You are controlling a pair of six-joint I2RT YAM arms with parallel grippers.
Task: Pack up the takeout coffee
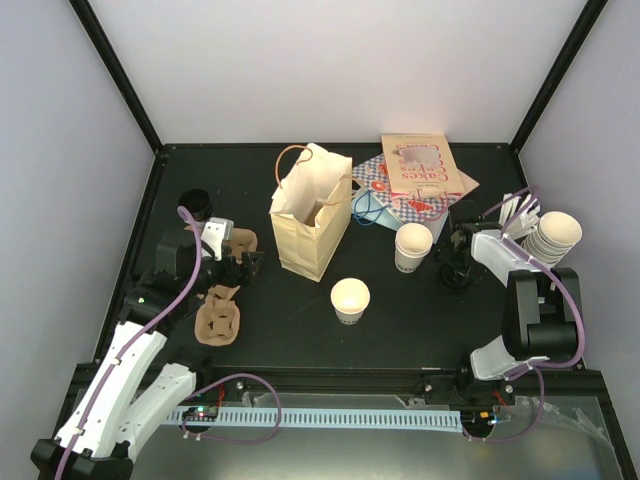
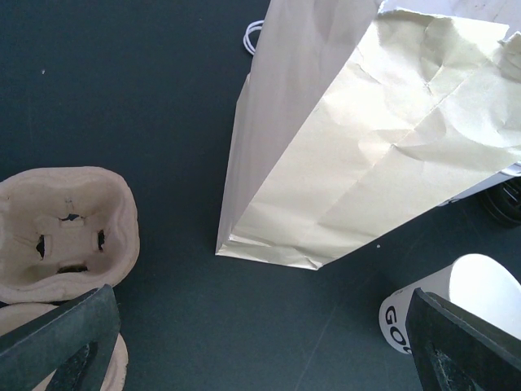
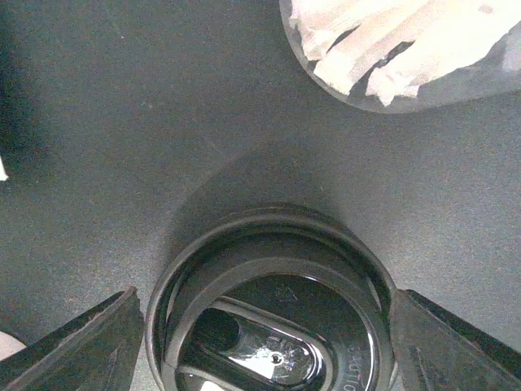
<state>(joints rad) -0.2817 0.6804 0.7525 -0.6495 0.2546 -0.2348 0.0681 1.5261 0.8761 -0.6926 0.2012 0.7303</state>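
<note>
Paper bag (image 1: 312, 215) (one), two loose cups (image 1: 350, 298)

We are looking down on a matte black table (image 1: 400, 330) sitting inside a booth of plain, pale lilac-white walls (image 1: 330, 60). Black frame bars (image 1: 115, 70) are rising at the two back corners. Grey metal (image 1: 590, 440) is showing beyond the near edge. Soft, even light is leaving only faint shadows.

The black lid (image 3: 273, 326) is glossy, smooth plastic with bright reflections. The desk (image 3: 122, 122) looks matt and finely grained. The paper bag (image 2: 366, 147) is creased matt paper; the cup carrier (image 2: 65, 224) is rough moulded pulp.
</note>
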